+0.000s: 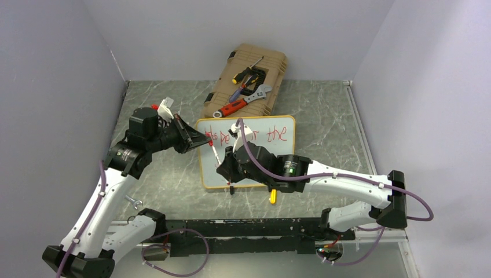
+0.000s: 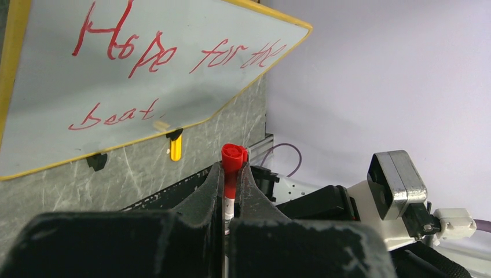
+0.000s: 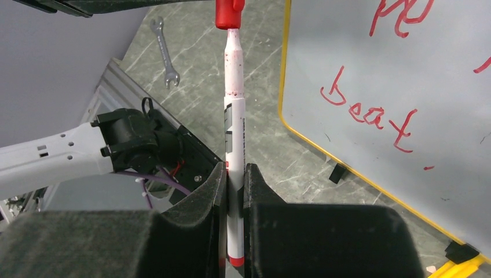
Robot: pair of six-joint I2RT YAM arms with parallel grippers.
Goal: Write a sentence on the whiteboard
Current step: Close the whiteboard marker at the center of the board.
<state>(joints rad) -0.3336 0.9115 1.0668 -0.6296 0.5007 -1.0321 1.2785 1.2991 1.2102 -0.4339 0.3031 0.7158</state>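
Observation:
The whiteboard (image 1: 279, 152) lies on the table, yellow-framed, with the red sentence (image 2: 173, 49) "Hope for the best." in two lines; its second line (image 3: 370, 119) shows in the right wrist view. A white marker (image 3: 235, 133) stands in my right gripper (image 3: 234, 174), which is shut on the barrel. Its red cap (image 2: 233, 157) is pinched in my left gripper (image 2: 231, 168). The cap (image 3: 229, 14) sits over the marker's tip, with the red-stained nose showing below it. Both grippers (image 1: 206, 141) (image 1: 227, 169) hang over the board's left edge.
A tan tool case (image 1: 246, 81) with screwdrivers and a wrench lies behind the board. A small spanner (image 1: 134, 202) rests near the left arm. A yellow piece (image 1: 272, 196) lies by the board's near edge. Grey walls close in on both sides.

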